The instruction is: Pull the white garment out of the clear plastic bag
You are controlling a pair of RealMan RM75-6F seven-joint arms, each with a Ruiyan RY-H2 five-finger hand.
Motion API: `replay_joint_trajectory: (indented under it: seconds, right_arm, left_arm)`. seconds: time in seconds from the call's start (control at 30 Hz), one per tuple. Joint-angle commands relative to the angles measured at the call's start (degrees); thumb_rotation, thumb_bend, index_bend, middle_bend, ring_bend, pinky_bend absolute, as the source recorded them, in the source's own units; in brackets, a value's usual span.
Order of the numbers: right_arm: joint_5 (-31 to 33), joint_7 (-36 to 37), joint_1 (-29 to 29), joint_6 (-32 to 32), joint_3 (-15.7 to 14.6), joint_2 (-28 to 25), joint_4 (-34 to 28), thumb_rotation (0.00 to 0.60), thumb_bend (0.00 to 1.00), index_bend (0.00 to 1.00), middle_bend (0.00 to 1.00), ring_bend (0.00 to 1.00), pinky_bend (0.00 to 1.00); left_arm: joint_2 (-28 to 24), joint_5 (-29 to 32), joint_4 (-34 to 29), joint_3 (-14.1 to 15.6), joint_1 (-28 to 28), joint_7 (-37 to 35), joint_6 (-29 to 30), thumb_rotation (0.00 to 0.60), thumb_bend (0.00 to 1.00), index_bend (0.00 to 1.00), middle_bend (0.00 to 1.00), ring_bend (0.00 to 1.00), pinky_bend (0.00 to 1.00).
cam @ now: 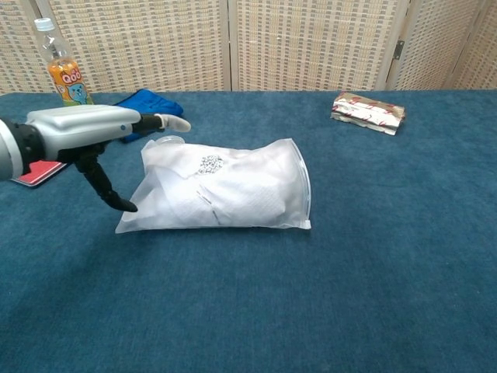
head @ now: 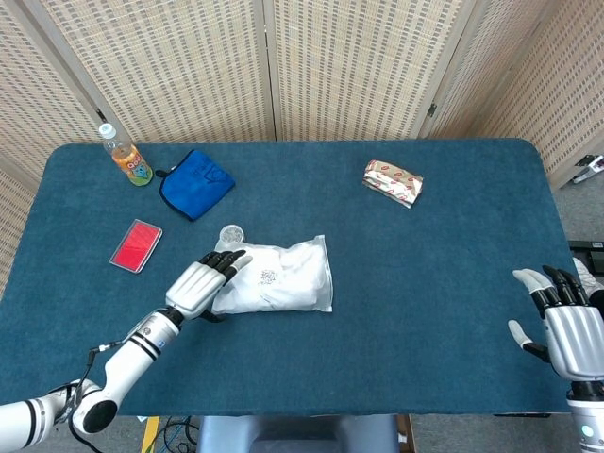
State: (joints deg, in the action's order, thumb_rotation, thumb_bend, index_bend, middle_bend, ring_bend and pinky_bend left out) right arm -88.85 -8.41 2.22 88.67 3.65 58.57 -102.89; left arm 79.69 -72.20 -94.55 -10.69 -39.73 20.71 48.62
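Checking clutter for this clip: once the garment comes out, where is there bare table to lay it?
Widest bare patch: right of the clear plastic bag, below the wrapped packet, across to the right robot hand. The front strip is also bare. The left is crowded: bottle, blue cloth, red case, left robot hand.

The clear plastic bag lies in the middle of the blue table. On its left side the left hand sits right at the bag's edge, so that way is blocked. A small round lid lies just behind the bag's back left corner. Right of the bag there is wide bare table, all the way to the right hand. In front of the bag the table is bare too. The blue cloth, red card, bottle and wrapped packet lie well apart from it.
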Motion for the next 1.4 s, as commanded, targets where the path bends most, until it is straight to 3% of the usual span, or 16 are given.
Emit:
replay_joint_trajectory:
  seconds: [0.03,0.83,1.0,1.13,1.27,1.4]
  right_arm:
    - [0.1,0.0,0.0,0.0,0.0,0.0,0.0,0.600,0.26,0.20,0.23,0.11,0.15]
    - [0.8,1.6,-0.9,0.3,-0.2,-0.9,0.3,0.600,0.26,0.20,0.23,0.11,0.15]
    - [0.9,1.3,-1.0,0.4,-0.3,-1.5,0.0,0.600,0.26,0.20,0.23,0.11,0.14]
    - [1.0,0.8,-1.1,0.2,-0.4,-1.7,-0.4,0.600,0.26,0.20,0.23,0.11,0.14]
    - [0.7,0.3,-1.1,-0.1,-0.6,-1.8,-0.8,0.600,0.26,0.20,0.23,0.11,0.15]
    - [-0.2,-0.4,-0.7,-0.3,-0.7,-2.1,-1.2,0.600,0.26,0.20,0.23,0.11,0.15]
  left_arm:
    - [2.0,3.1,0.8,-0.3,-2.1,2.3,-1.2,0.600,0.12,0.00,0.02,0.09,0.11]
    - [10.4,26.5,4.1,0.3,-11.6,16.7,2.1,0.600,0.12,0.02,0.03,0.11,0.13]
    - [11.9,25.6,5.7,1.2,-11.4,15.3,3.6,0.600,0.12,0.22,0.16,0.21,0.21]
    - [13.3,21.5,8.1,2.0,-10.2,11.3,4.7,0.600,0.13,0.37,0.33,0.36,0.40]
    - [13.7,14.4,11.2,3.3,-8.5,4.9,5.4,0.600,0.14,0.44,0.44,0.45,0.48]
    - [12.8,6.3,13.8,4.9,-7.2,-2.8,5.8,0.600,0.17,0.48,0.48,0.49,0.53]
